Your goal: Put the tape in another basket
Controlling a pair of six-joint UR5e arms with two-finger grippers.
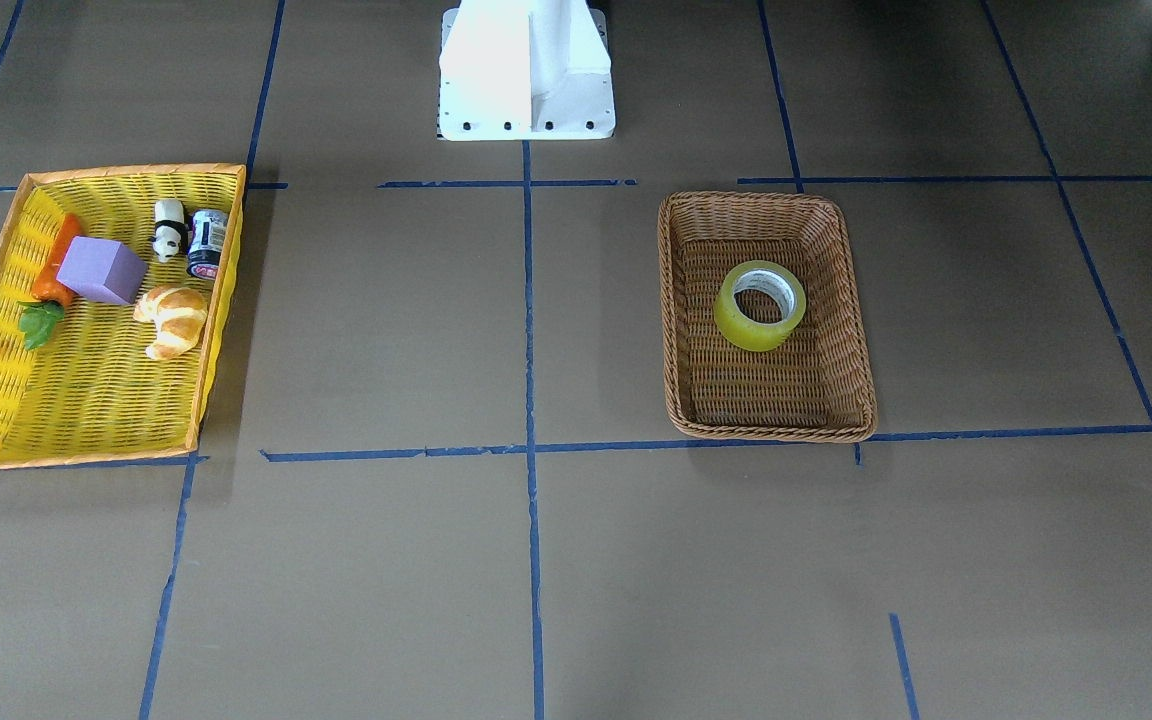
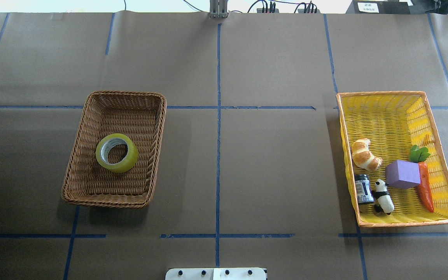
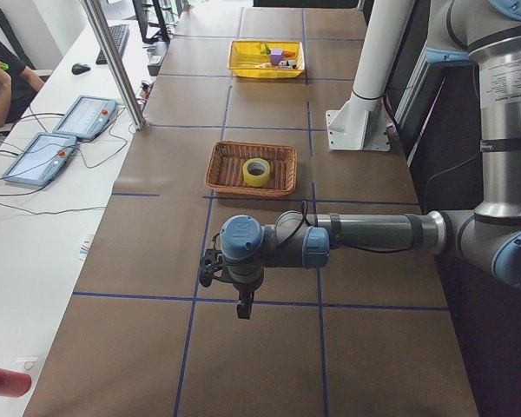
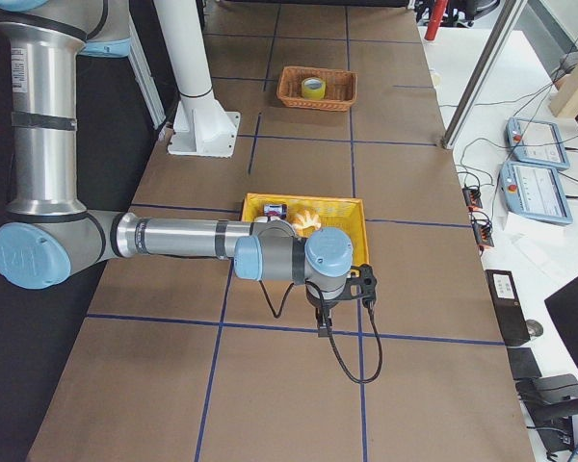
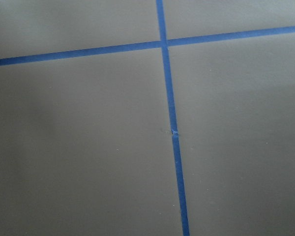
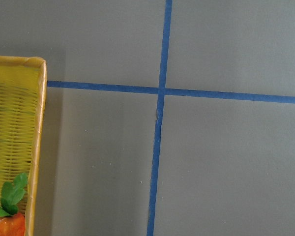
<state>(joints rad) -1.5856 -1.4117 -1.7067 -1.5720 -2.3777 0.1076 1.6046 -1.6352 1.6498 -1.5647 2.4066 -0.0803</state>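
The tape (image 1: 760, 305) is a yellow roll that lies flat in the middle of the brown wicker basket (image 1: 671, 300). Both also show in the overhead view, the tape (image 2: 116, 153) in the basket (image 2: 161, 116). No arm or gripper shows in the front or overhead views. In the exterior left view my left gripper (image 3: 243, 306) hangs over bare table, well short of the basket (image 3: 217, 165). In the exterior right view my right gripper (image 4: 325, 322) hangs just in front of the yellow tray (image 4: 255, 202). I cannot tell whether either gripper is open or shut. Neither wrist view shows fingers.
The yellow orange-rimmed tray (image 2: 342, 128) holds a croissant (image 2: 365, 154), a purple block (image 2: 403, 174), a carrot (image 2: 425, 186), a panda figure (image 2: 383, 196) and a small can (image 2: 363, 189). Its corner shows in the right wrist view (image 6: 37, 147). Blue tape lines cross the brown table. The robot's white base (image 1: 526, 70) stands at the middle of the table's long edge.
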